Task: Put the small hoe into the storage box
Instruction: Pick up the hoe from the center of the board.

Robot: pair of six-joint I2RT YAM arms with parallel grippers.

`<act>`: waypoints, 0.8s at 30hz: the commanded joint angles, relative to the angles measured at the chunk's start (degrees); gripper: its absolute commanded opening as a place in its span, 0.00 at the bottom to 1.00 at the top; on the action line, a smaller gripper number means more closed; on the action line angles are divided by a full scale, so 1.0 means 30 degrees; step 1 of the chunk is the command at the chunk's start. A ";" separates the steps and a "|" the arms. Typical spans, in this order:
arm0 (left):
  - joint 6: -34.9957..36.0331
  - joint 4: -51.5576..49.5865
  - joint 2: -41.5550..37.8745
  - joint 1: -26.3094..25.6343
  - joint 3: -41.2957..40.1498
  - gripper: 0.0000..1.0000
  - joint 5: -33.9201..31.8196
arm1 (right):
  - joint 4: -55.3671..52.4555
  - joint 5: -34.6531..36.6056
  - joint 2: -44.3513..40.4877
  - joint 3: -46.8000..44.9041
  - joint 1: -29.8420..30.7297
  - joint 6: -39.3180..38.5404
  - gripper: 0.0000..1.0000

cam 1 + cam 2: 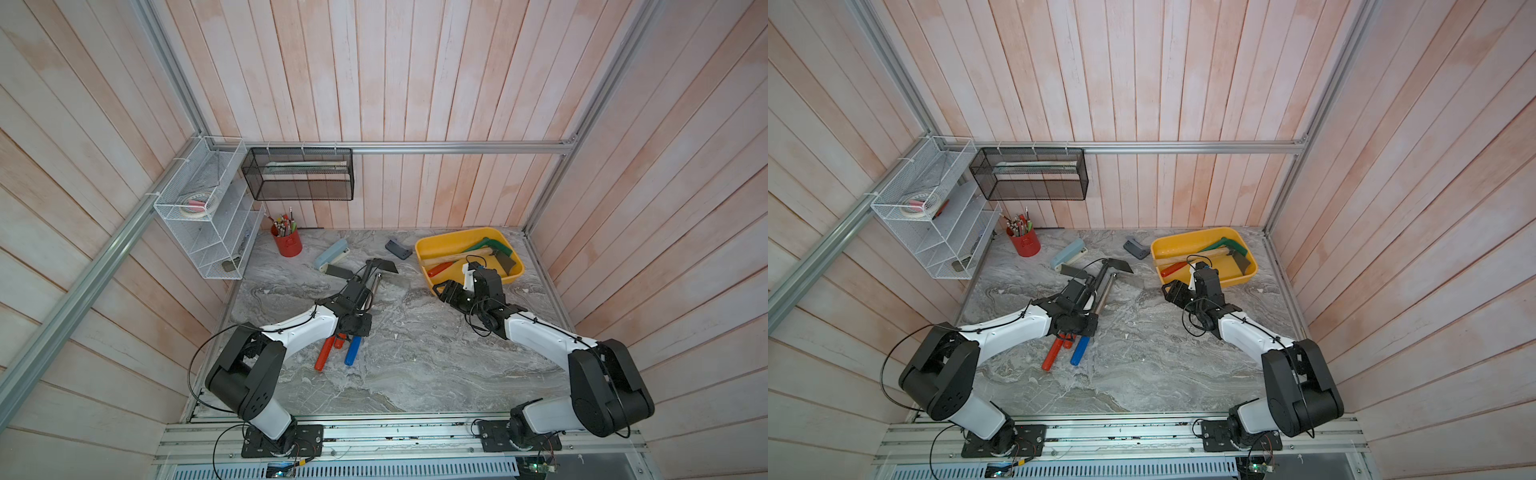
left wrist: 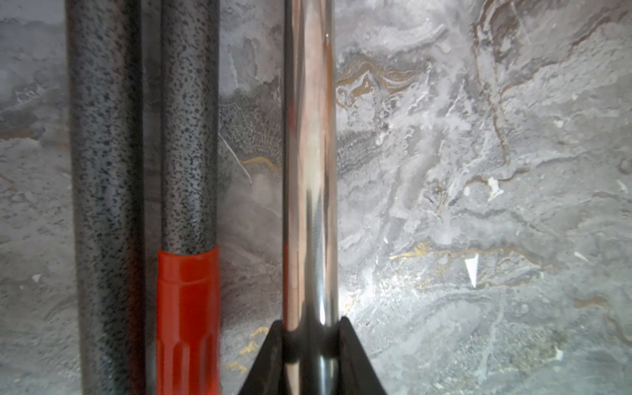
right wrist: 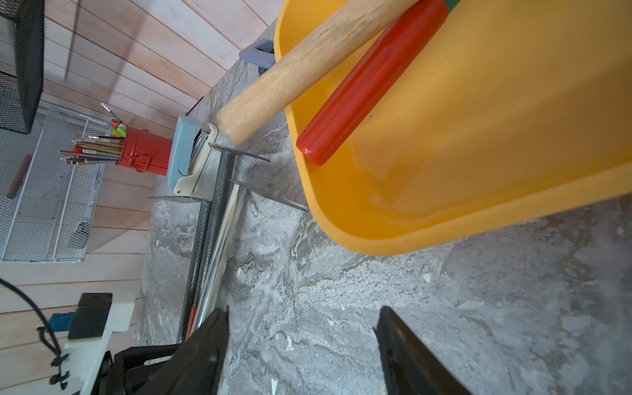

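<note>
Notably chrome-shafted, blue-handled small hoe (image 2: 309,171)

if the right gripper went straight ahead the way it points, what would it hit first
Probably the outer wall of the storage box near its corner; the open right gripper may touch the marble table first if angled down.

Chrome-shafted small hoe (image 2: 309,171) outside storage box (image 1: 444,243)

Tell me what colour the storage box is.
The storage box is yellow; the right wrist view shows it best.
</note>
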 commanded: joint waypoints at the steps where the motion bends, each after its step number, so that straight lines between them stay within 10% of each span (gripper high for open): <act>1: 0.0107 0.0617 -0.0914 -0.0113 -0.0121 0.00 0.0185 | 0.0371 -0.0324 0.0243 0.0498 0.0353 0.0255 0.71; 24: -0.0335 0.0964 -0.1852 -0.0113 -0.0177 0.00 0.0238 | 0.0978 -0.0822 0.1338 0.1313 0.2094 0.1367 0.70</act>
